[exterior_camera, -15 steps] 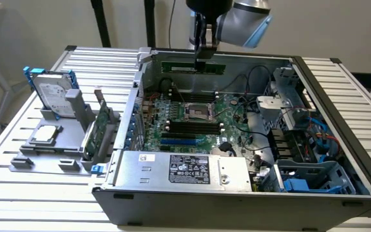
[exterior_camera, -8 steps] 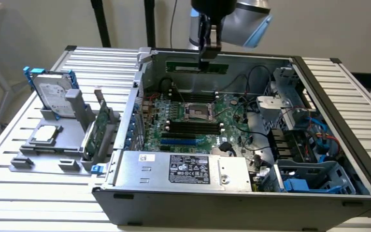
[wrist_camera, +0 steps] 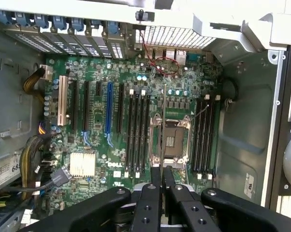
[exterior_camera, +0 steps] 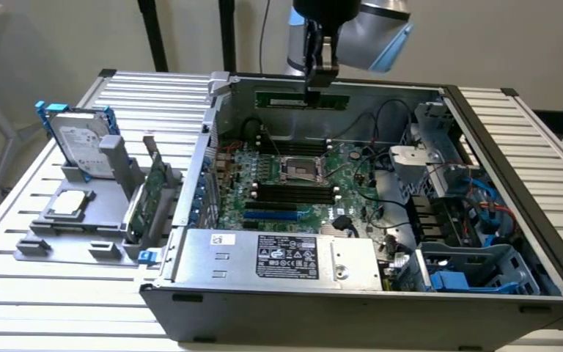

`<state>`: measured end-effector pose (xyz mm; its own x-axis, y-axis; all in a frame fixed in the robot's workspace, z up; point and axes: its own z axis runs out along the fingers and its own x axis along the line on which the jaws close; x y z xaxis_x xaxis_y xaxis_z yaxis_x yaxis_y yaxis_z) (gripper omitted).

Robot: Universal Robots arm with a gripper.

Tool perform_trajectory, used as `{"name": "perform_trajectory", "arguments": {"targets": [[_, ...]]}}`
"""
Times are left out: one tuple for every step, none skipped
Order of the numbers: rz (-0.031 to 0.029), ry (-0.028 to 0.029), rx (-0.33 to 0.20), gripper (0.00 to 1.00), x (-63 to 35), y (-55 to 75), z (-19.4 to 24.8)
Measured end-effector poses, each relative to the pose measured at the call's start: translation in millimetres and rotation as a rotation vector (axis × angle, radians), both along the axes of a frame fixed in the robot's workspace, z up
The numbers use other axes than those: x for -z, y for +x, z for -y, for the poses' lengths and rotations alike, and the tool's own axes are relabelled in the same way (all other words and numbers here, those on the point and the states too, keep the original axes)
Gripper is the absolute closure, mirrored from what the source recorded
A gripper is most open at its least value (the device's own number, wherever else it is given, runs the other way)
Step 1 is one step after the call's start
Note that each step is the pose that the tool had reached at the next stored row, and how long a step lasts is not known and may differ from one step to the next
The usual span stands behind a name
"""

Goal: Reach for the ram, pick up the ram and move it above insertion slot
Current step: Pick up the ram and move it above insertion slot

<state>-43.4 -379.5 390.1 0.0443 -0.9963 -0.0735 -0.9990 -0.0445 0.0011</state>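
On the exterior view's left, at about nine o'clock, a grey moulded fixture stands on the ribbed metal table. It keeps spare parts upright and apart for pickup: a hard drive in a blue-edged frame stands on edge, a flat silver-lidded processor lies in a recess, and a tall green expansion card sits in a slot beside them.

At centre lies the open computer case, dark sheet steel, on its side so the motherboard faces up. The board is green, densely populated, with a square metal-framed CPU socket in the middle. The long black memory slots lie just toward six and twelve o'clock of it. A boxy galvanised power supply with a printed label sits at six o'clock.

At twelve o'clock the gripper hangs from the arm above the case's far wall, clenched on the ram. This is a thin, narrow green stick held level by its upper long edge, contacts downward, well clear of the board. That posture suits an edge-first descent. In the wrist view the black fingers stand pinched together. A thin line running out from them across the socket is probably the ram seen edge-on, though the view is poor on this.

On the right, at three o'clock, are perforated drive cages and a blue-latched bay.
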Motion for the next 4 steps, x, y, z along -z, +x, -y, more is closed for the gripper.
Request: {"name": "perform_trajectory", "arguments": {"targets": [[0.0001, 0.0000, 0.000, 0.87, 0.0, 0.0, 0.0], [0.0001, 0.0000, 0.000, 0.87, 0.1, 0.0, 0.0], [0.0001, 0.0001, 0.000, 0.87, 0.1, 0.0, 0.0], [0.0001, 0.0000, 0.000, 0.87, 0.0, 0.0, 0.0]]}}
